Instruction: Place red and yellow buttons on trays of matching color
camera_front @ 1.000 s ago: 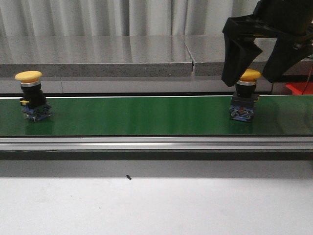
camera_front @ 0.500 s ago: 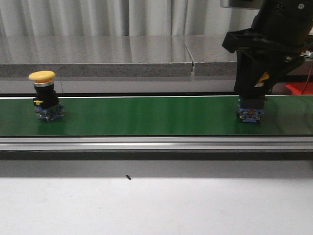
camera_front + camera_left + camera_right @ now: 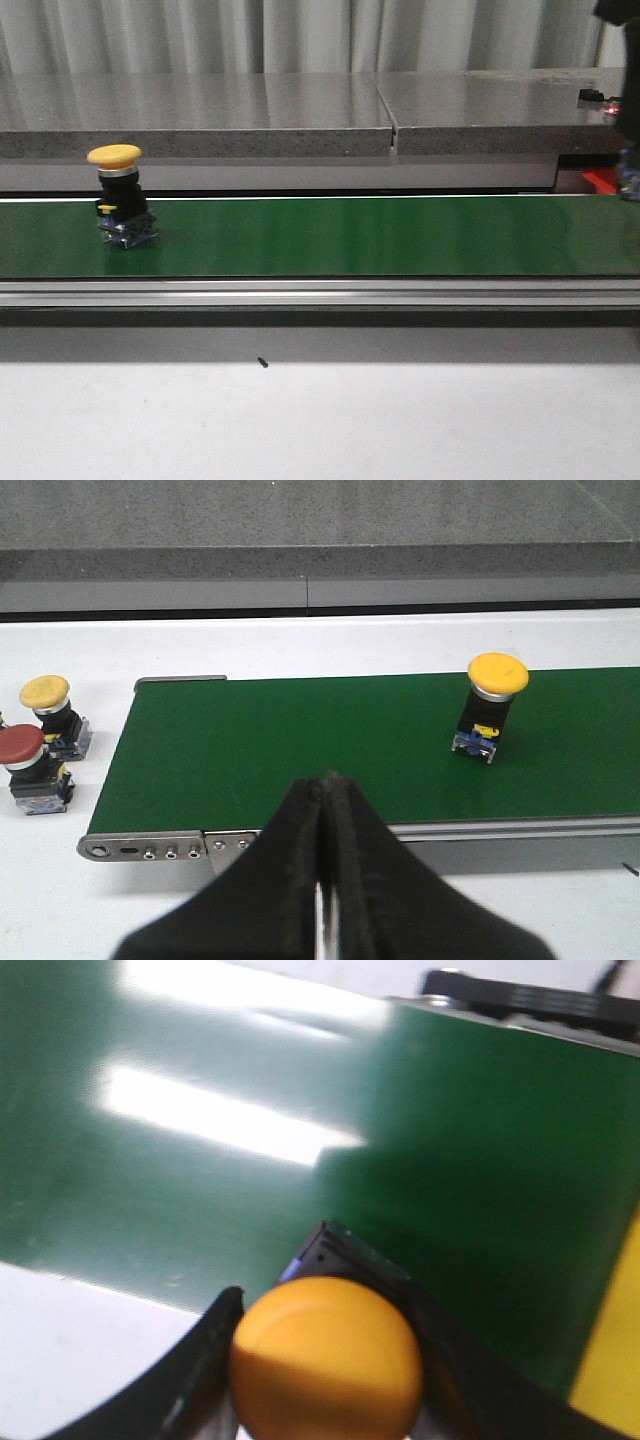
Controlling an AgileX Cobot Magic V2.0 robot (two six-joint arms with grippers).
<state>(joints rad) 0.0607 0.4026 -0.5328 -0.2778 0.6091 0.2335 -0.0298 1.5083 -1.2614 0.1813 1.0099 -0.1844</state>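
Observation:
One yellow button [image 3: 120, 195] stands upright on the green belt [image 3: 340, 235], far left in the front view; the left wrist view shows the same button [image 3: 495, 705]. My left gripper [image 3: 325, 780] hovers near the belt's front rail, shut with nothing in it. My right gripper [image 3: 328, 1305] is shut on another yellow button [image 3: 325, 1365], held above the belt's end [image 3: 470, 1160]. A yellow strip, likely the yellow tray [image 3: 612, 1350], shows beside it. In the front view this gripper is almost wholly past the right edge.
On the white table beyond the belt's left end sit a further yellow button [image 3: 48, 705] and a red button [image 3: 25, 765]. A grey stone ledge [image 3: 300, 110] runs behind the belt. Something red [image 3: 600, 180] shows at the far right.
My right gripper shut on the right-hand yellow button and carried it off rightward, out of the front view. The other yellow button rode the belt to the right.

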